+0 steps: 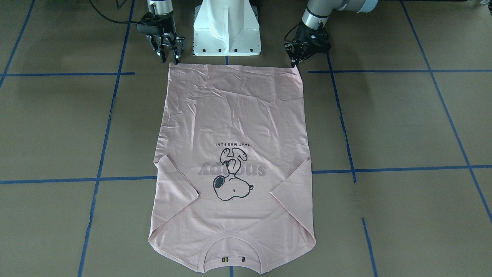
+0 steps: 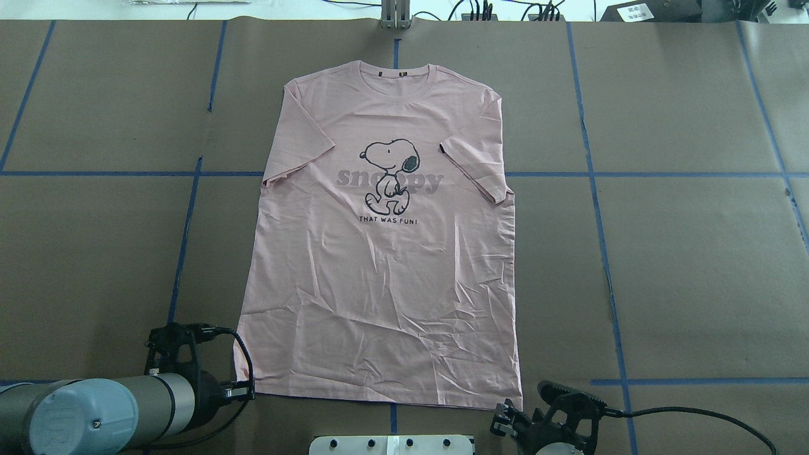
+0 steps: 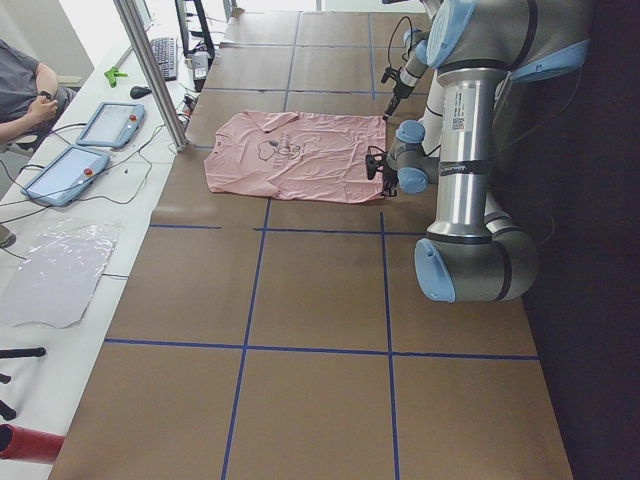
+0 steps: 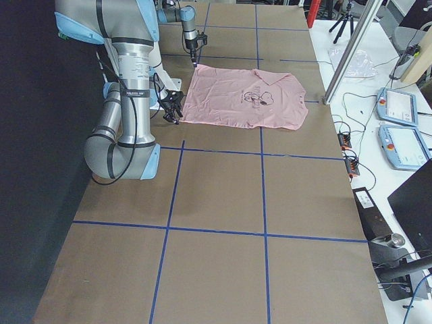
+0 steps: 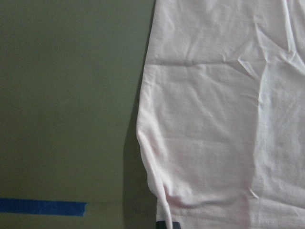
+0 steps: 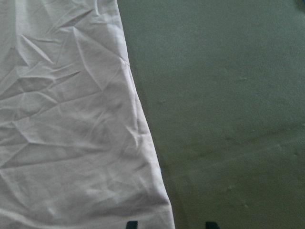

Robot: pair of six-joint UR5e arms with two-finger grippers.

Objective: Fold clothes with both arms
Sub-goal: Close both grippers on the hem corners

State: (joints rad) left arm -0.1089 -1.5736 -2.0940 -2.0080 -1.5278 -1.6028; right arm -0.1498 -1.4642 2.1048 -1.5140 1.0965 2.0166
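Fabric of the shirt (image 1: pixel 234 111) is pale pink and finely creased. It lies flat and print-up on brown paper (image 1: pixel 384 127) ruled with blue tape (image 1: pixel 57 180), and both short sleeves lie angled in over the body. The hem runs just in front of the white base (image 1: pixel 226 27), with the ribbed collar at the end far from it. The right gripper (image 1: pixel 169 58) stands beside the base, fingers apart around one hem corner. The left gripper (image 1: pixel 295 63) is at the other corner; its fingers are closed on the cloth.
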